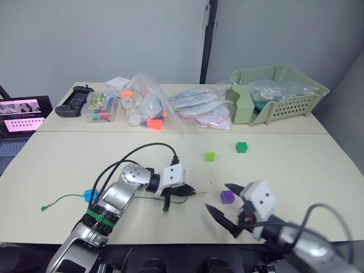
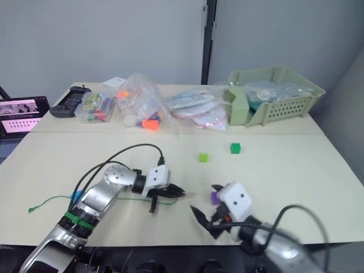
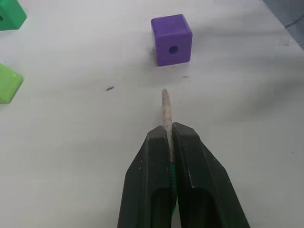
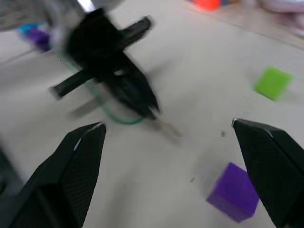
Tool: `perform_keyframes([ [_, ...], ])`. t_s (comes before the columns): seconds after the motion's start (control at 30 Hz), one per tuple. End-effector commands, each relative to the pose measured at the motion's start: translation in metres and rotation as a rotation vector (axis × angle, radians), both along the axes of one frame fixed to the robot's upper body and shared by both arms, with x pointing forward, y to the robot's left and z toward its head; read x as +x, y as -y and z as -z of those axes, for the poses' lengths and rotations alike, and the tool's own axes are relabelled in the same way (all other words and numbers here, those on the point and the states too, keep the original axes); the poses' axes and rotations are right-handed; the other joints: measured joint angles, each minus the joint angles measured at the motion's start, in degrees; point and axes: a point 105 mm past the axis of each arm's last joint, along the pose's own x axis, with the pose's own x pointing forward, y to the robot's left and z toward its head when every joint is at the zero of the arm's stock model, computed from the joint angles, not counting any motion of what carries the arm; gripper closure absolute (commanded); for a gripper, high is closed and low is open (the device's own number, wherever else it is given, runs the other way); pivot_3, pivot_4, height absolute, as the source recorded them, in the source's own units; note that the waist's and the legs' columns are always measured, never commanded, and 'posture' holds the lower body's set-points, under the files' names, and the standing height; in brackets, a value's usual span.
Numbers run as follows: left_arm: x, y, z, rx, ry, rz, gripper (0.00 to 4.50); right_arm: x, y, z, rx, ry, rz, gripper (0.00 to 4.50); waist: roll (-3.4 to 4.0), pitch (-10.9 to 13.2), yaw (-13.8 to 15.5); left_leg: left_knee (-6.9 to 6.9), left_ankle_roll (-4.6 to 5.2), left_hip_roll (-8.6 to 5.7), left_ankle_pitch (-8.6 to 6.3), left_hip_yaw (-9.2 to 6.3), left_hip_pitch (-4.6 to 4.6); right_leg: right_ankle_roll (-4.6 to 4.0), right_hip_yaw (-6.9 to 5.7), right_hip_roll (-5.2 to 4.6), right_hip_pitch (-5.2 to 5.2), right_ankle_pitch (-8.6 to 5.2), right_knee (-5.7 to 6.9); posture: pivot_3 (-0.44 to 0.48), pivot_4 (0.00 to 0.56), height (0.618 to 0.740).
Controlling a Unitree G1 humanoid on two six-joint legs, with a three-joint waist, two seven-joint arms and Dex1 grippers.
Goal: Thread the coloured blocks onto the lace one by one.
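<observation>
Pale and smooth, the bench (image 1: 68,159) carries everything, and a second bench joins it behind.

Nearest to the robot, the right gripper (image 1: 230,206) hangs low over the front edge with its jaws spread wide and empty. A purple block (image 1: 227,197) lies between these jaws, just beside the far finger. The left gripper (image 3: 167,135) has its jaws pressed together on the lace (image 1: 63,198), pinching it just behind the stiff pale tip (image 3: 166,108). In the left wrist view the tip points straight toward the purple block, and the round hole in the block's side faces back at it, so needle axis and hole are almost in one line. A short bare gap of bench separates them. I judge that the coming move needs the right jaws to grip the block without turning this hole away.

Behind the left gripper the green lace runs along the bench toward the robot's left, past a blue block (image 1: 90,195); I cannot tell if that block is already threaded. Nothing stands between tip and purple block.

Farther out lie the light green block (image 1: 210,156) and the dark green block (image 1: 242,147), well apart from both grippers. On the far bench are bagged toys (image 1: 145,108) and a green basket (image 1: 296,102).
</observation>
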Motion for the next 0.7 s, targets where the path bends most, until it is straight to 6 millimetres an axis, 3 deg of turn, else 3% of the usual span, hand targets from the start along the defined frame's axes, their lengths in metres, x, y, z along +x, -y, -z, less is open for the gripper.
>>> perform_keyframes([
  [0.03,-0.004,0.003,-0.010,-0.034,0.025,0.007,4.50,0.005,0.015,0.004,-0.091,-0.070,-0.185,0.03,-0.04,0.03,0.05,-0.04,0.00,0.04,0.00,0.06,0.35,0.00,-0.02,0.04,0.35,-0.02,-0.02,0.000,0.150,0.740],
  [0.17,-0.008,0.003,-0.008,-0.034,0.018,0.000,4.50,0.030,0.035,0.019,-0.251,-0.077,-0.279,0.03,-0.02,0.04,0.01,-0.13,0.00,0.12,0.00,0.23,0.59,0.32,-0.02,0.09,0.58,-0.30,-0.16,0.000,0.150,0.740],
  [0.33,-0.013,0.004,-0.008,-0.038,0.010,-0.008,4.50,0.061,0.051,0.032,-0.395,-0.049,-0.330,0.03,-0.02,0.05,0.06,-0.15,0.00,0.09,-0.01,0.19,0.43,0.02,0.04,0.06,0.41,-0.12,-0.10,0.000,0.150,0.740],
  [0.6,-0.016,0.006,-0.010,-0.039,0.008,-0.014,4.50,0.078,0.044,0.042,-0.429,-0.048,-0.415,0.03,-0.02,0.05,0.26,-0.12,0.01,0.02,-0.02,0.08,0.40,0.04,0.10,-0.04,0.37,-0.11,-0.03,0.000,0.150,0.740],
  [0.7,-0.016,0.008,-0.011,-0.041,0.009,-0.015,4.50,0.079,0.042,0.047,-0.429,-0.055,-0.424,0.84,-0.02,0.05,0.24,-0.12,0.01,0.02,-0.02,0.07,0.40,0.04,0.10,-0.05,0.38,-0.11,-0.02,0.000,0.150,0.740],
])
